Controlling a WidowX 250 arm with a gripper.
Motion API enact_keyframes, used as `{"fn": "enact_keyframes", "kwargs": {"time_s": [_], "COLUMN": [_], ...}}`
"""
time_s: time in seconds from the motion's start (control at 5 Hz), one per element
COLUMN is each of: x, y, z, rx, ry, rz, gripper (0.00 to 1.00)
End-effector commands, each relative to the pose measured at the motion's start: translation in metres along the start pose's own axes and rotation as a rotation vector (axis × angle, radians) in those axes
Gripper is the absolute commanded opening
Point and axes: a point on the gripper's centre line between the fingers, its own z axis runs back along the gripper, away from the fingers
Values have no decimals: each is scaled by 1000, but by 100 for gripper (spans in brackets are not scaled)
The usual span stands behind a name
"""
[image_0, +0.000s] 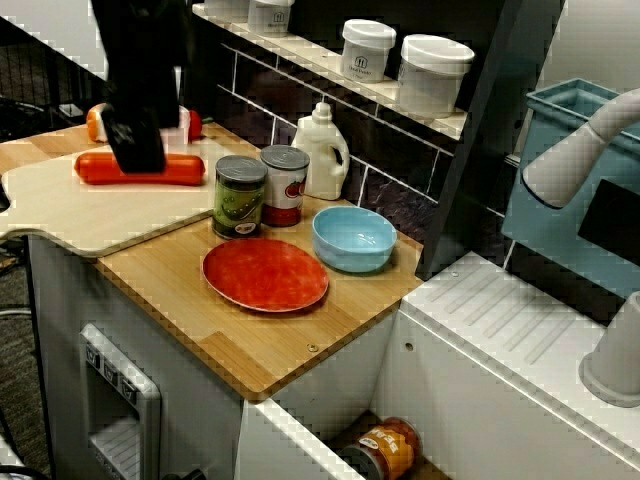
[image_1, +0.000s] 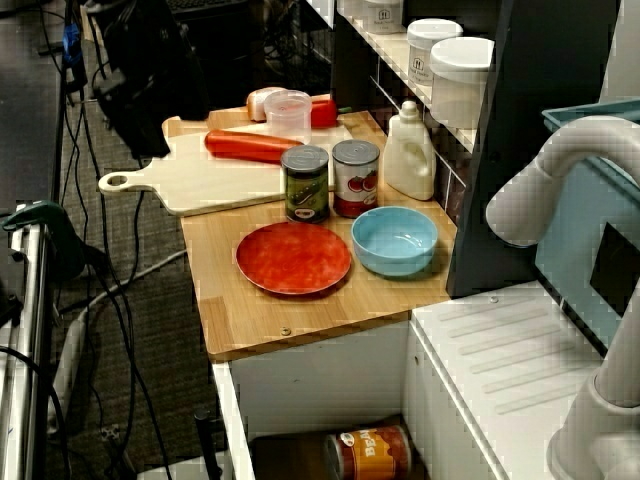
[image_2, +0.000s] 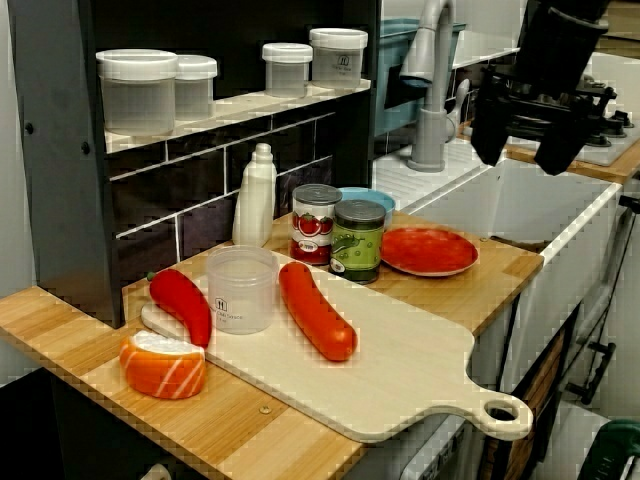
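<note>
Catches the black gripper (image_2: 521, 152) high above the counter (image_2: 50, 315), fingers (image_2: 556, 150) apart, open air between them, clamped on nothing. Places it, in the view from the board end, at the upper right, well apart from everything on the wood. Sets it, in the low view from the sink side, in front of the sausage (image_0: 150, 170), covering part of the sausage's upper edge. Puts it, in the high view from the sink side, above and beyond the handle of the board (image_2: 420, 370), touching nothing.

Finds the sausage lying flat near the middle of the pale board, untouched. Shows a clear cup (image_2: 240, 295) upright just beside it, also on the board. Adds a red pepper (image_2: 182, 303) on the cup's far side, at the board's edge, and a piece of salmon sushi (image_2: 163, 368) on the counter just beside the pepper's tip.

Lines up, past the board, a green can (image_2: 358, 242) and a red can (image_2: 315, 225) side by side, with a white bottle (image_2: 256, 200) behind them. Lays a red plate (image_2: 432, 252) flat just beyond the cans and a blue bowl (image_0: 353, 240) near the plate. Tops the scene with lidded jars (image_2: 137, 90) on a shelf; tucks one more can, the low can (image_1: 370, 452), on its side in the open space under the counter.
</note>
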Motion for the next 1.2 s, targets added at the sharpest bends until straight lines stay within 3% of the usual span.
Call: {"fn": "enact_keyframes", "kwargs": {"time_s": [0.0,0.4,1.0], "x": [44,82,125], "y": [-15,-16,12], "z": [-1,-14,-35], "rx": [71,124,214], "ry": [-11,-3,1], "rz": [44,96,130], "gripper": [100,100,100]}}
